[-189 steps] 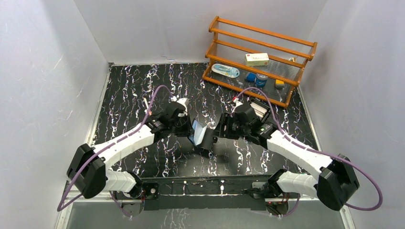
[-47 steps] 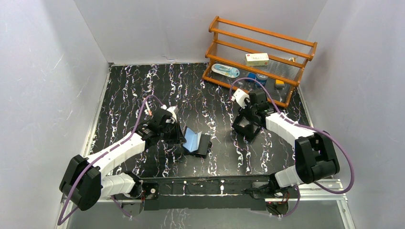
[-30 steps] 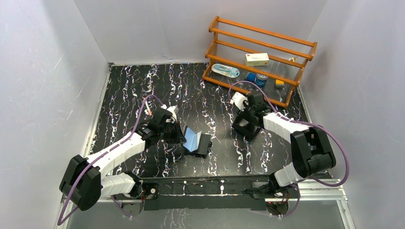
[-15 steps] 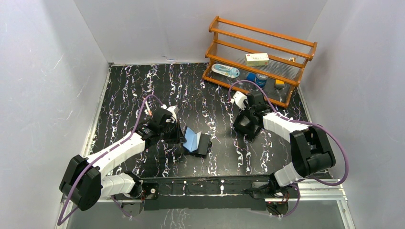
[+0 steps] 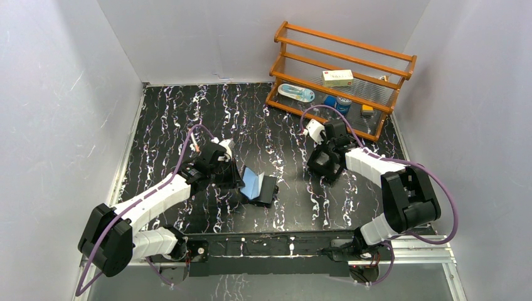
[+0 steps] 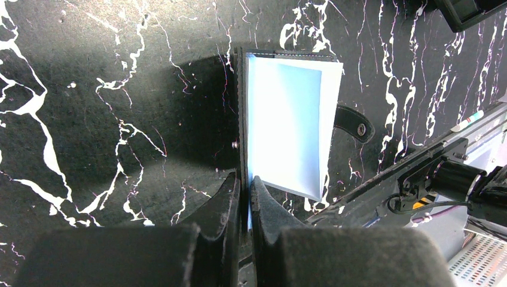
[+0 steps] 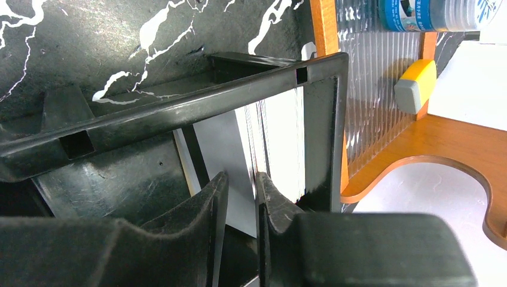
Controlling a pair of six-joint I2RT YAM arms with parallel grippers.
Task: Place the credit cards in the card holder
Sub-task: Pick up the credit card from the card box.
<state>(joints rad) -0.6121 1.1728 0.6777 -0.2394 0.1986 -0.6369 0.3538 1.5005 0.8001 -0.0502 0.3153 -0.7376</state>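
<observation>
Right wrist: right end effector [image 7: 242,180] narrow astride credit cards [image 7: 284,149] in box [image 7: 179,110], grip unclear; may pinch several together or slip off.

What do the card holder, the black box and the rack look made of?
The card holder looks leather-like: matte black shell, stitched edge, satiny silver-blue lining. The black box seems moulded hard plastic, glossy slotted rim. The rack is varnished orange wood; its shelf looks ribbed clear plastic.

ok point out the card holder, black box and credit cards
card holder [image 6: 286,119], left wrist view, blue inner face
black box [image 7: 179,110], right wrist view, top rim
credit cards [image 7: 286,143], right wrist view, white face
</observation>
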